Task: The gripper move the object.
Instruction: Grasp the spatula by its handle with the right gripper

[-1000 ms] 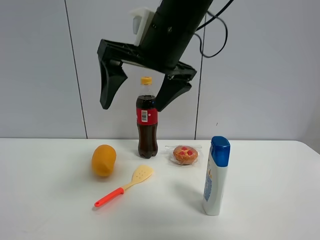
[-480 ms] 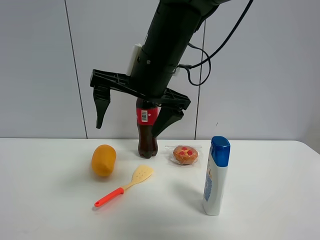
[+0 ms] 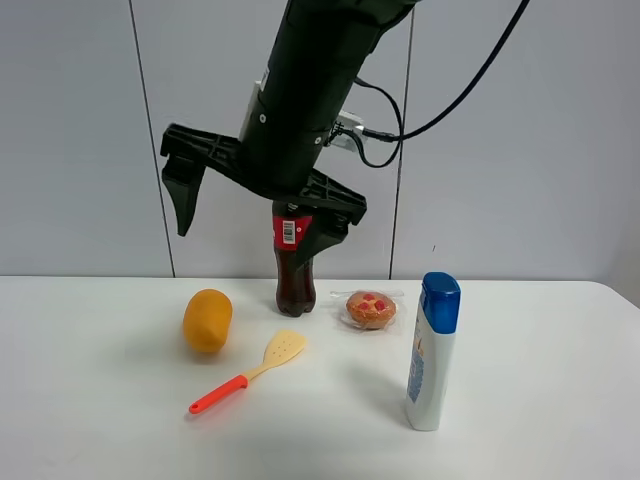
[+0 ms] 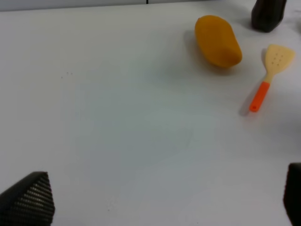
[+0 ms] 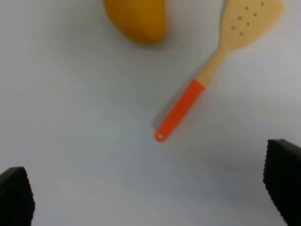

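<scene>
Setting: white table (image 3: 100, 420) against a pale grey panelled wall.

Item 1, my right gripper (image 5: 150, 188): black claw, prongs spread wide apart, holding nothing. I take it to be the claw in the high view, hanging well above the table in front of the cola bottle (image 3: 295, 285). Black cable (image 3: 450, 100) loops behind the arm.

Item 2, my left gripper (image 4: 160, 197): two dark tips only, far apart, nothing between them.

Item 3, the spatula (image 3: 250, 372): pale yellow slotted blade, red-orange handle. It lies flat on the table, blade towards the bottle, just beside the orange fruit (image 3: 207, 320) and not touching it. In the right wrist view the handle sits between my prongs, below them.

Change over the last second: the claw has dropped and drifted left, and now hides the bottle's cap. The spatula has not stirred. In my judgement this is an approach with no contact yet; more descent is needed before closing on the handle.

Item 4, wrapped tart (image 3: 370, 308), near the bottle.

Item 5, white bottle with blue cap (image 3: 432, 350), upright, well apart from the spatula.

Writing: the cola bottle has a red label with a white barcode patch; the white bottle has print; nothing is legible.
</scene>
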